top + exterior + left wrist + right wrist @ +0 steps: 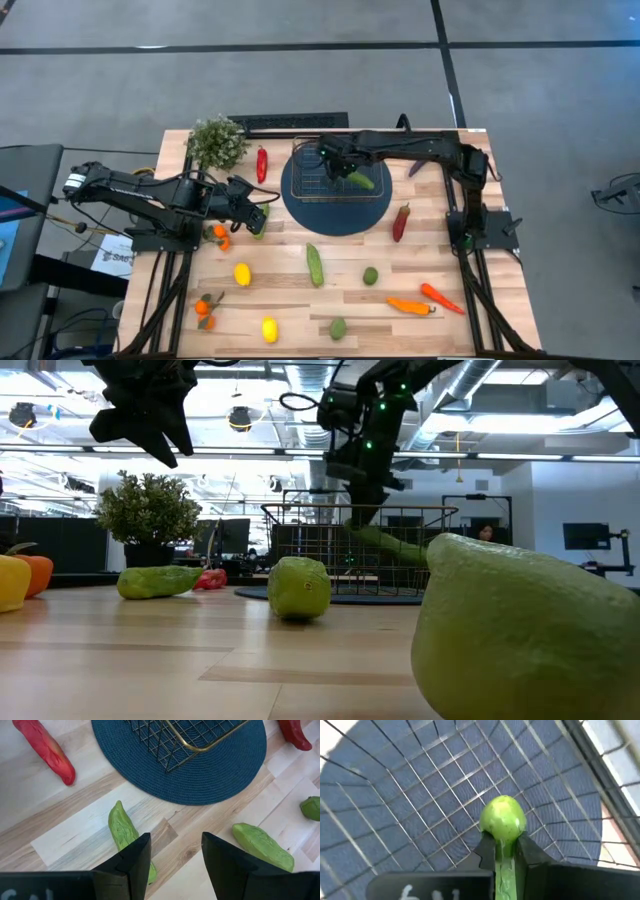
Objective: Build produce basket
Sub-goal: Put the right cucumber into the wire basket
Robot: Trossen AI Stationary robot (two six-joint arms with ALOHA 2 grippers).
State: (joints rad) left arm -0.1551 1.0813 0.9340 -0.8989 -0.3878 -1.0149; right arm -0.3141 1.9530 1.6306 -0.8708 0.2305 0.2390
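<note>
From above, the right gripper (345, 172) is clamped on a green toy cucumber (360, 180) and hangs over the shallow dark wire basket (305, 160), which sits on a round dark blue woven mat (335, 215) at the far middle of the wooden table (450, 330). The cucumber juts to the right, toward the basket's right rim; if let go from here it could catch the wire edge and tip out onto the mat. The left gripper (252, 212) hovers just left of the mat over another green cucumber (259, 222), with the rest of the produce scattered across the near half of the table.

From table height, the held cucumber (385, 543) slopes downward at about rim level, so a release from this height may make it bounce on the open grid.

The left wrist camera shows its dark fingers (132, 862) parted to a middling gap with nothing between them. The bumpy green cucumber (125, 832) lies partly under one finger, off centre; closing now would likely push it aside rather than grip it.

The right wrist camera shows the jaws pinching the cucumber (502, 822) narrowly near one end, above the basket's grid (420, 805). So slim a hold could let it swivel.
</note>
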